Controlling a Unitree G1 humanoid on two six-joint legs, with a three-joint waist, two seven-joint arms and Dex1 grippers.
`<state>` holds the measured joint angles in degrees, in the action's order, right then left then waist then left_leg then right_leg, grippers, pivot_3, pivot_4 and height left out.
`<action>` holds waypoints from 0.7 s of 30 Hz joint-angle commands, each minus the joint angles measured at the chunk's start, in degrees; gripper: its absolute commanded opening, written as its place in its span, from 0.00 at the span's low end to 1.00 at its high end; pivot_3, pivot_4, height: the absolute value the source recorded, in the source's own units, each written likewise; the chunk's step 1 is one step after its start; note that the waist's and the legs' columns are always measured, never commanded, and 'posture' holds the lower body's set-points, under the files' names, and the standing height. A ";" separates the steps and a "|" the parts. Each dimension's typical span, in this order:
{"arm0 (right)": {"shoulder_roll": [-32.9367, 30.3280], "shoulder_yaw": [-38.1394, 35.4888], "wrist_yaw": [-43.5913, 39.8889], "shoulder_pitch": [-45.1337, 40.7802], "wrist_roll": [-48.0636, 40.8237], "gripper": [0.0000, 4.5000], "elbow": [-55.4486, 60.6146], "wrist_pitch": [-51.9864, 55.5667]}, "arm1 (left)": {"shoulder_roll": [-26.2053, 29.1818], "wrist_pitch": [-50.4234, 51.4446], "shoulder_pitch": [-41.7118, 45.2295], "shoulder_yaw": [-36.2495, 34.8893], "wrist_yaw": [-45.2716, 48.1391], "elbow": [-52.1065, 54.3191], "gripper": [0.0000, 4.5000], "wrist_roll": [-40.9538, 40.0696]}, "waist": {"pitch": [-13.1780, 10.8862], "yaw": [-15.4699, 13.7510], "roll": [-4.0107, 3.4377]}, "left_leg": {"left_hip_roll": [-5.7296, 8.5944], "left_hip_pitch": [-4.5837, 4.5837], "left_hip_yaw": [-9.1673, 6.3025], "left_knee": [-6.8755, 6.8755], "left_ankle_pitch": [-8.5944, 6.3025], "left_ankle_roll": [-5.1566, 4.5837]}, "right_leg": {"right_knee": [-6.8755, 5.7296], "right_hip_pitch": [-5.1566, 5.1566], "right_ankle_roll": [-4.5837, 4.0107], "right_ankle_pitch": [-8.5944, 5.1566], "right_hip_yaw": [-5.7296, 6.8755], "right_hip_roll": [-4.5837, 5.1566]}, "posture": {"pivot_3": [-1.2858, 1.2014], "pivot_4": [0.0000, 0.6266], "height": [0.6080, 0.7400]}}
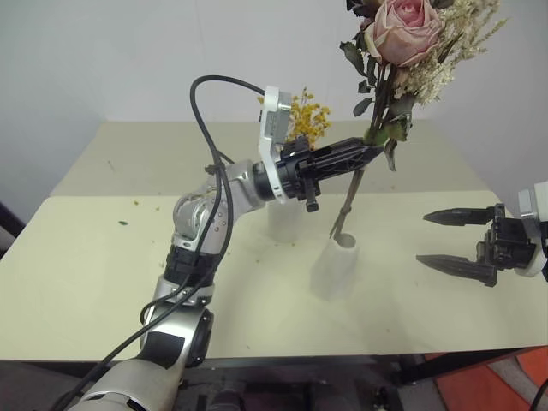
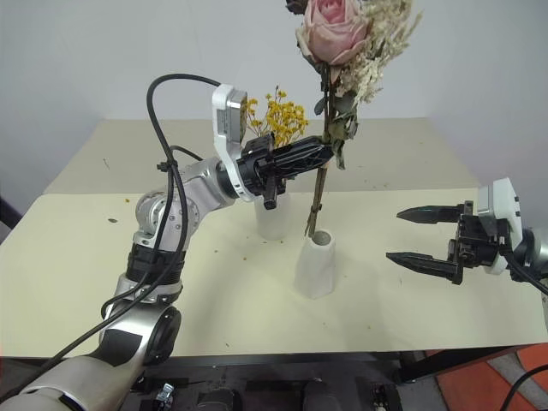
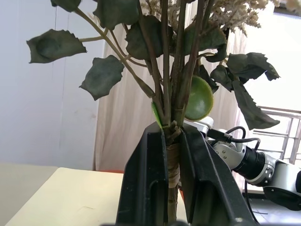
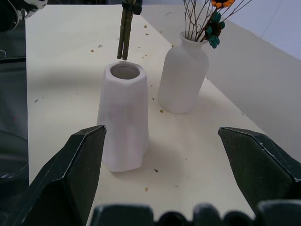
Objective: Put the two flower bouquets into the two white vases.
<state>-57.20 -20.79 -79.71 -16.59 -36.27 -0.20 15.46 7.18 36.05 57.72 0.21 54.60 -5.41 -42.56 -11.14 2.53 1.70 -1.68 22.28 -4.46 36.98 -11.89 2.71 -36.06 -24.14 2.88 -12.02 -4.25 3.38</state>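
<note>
Above the tapered white vase (image 1: 336, 267), the left gripper (image 1: 364, 152) is closed on the rose bouquet (image 1: 402, 51) at its wrapped stems, their ends just over the mouth. These dry stems look light and brittle, and the grip belongs high on them, leaving their ends free for the vase. Beside it, the right gripper (image 1: 454, 241) stands wide open, empty.

bare table (image 1: 103, 265) left of vases, bottle vase (image 4: 183, 77) just behind tapered vase (image 4: 123, 117)

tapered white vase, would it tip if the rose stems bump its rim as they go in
Probably yes: the tapered vase stands tall, narrow and empty, so likely light. The rose bouquet looks top-heavy, and the left gripper holds its stems slanted, so they may push sideways.
</note>
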 commanded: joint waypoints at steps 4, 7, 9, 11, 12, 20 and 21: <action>0.43 -1.63 0.47 0.15 -0.94 1.00 1.62 -0.36 | -1.90 -2.49 1.07 0.07 0.53 0.15 0.03 0.46 | 0.00 0.08 0.00 | 0.00 -0.01 0.01 0.00 0.00 0.00 | 0.00 0.00 0.00 0.00 -0.01 0.00 | 0.52 0.24 1.00; 0.60 -2.00 0.76 0.66 -1.07 1.00 2.08 -0.22 | -2.43 -3.08 1.32 0.30 0.70 -0.76 0.03 1.22 | 0.00 0.06 0.00 | 0.00 -0.01 0.00 0.00 0.00 0.00 | -0.01 0.00 0.00 0.00 -0.01 0.00 | 0.52 0.24 1.00; 0.59 -2.26 0.96 1.08 -1.21 1.00 2.40 -0.16 | -2.56 -3.31 0.96 0.68 0.94 -1.15 0.03 1.84 | 0.00 0.04 0.00 | 0.00 -0.01 0.00 0.00 0.00 0.00 | 0.00 0.00 0.00 0.00 0.00 0.00 | 0.52 0.24 1.00; 0.58 -2.50 1.17 1.49 -1.36 1.00 2.67 -0.11 | -2.69 -3.55 0.45 1.01 1.00 -1.52 0.03 2.48 | 0.00 0.05 0.00 | 0.00 0.01 0.00 0.00 0.00 0.00 | 0.00 -0.01 0.00 0.00 -0.01 0.00 | 0.52 0.24 1.00; 0.59 -2.62 1.33 1.66 -1.44 1.00 2.84 -0.06 | -2.80 -3.72 0.22 1.07 0.91 -1.95 0.03 2.72 | 0.00 0.04 0.00 | 0.00 0.01 0.00 0.00 0.00 0.00 | 0.00 -0.01 0.00 0.00 -0.01 0.00 | 0.52 0.24 1.00; 0.71 -3.15 2.41 2.66 -2.04 1.00 3.85 0.22 | -3.71 -4.72 -0.09 1.43 1.13 -3.53 0.03 3.84 | 0.00 0.05 0.00 | 0.00 0.01 0.00 0.00 0.00 0.00 | 0.00 0.00 0.00 0.00 -0.01 0.00 | 0.52 0.24 1.00; 0.72 -3.21 2.49 2.82 -2.09 1.00 3.93 0.20 | -3.76 -4.59 -0.22 1.51 1.23 -3.38 0.03 3.94 | 0.00 0.02 0.00 | 0.00 0.01 0.00 0.00 0.00 0.00 | 0.01 -0.01 0.00 0.00 -0.01 0.00 | 0.52 0.24 1.00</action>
<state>-56.53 -21.41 -77.40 -14.08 -37.05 1.93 15.47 3.81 32.64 57.44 1.41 55.26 -9.97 -38.36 -11.14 2.56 1.70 -1.68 22.30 -4.46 36.98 -11.89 2.71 -36.04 -24.15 2.89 -12.02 -4.25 3.38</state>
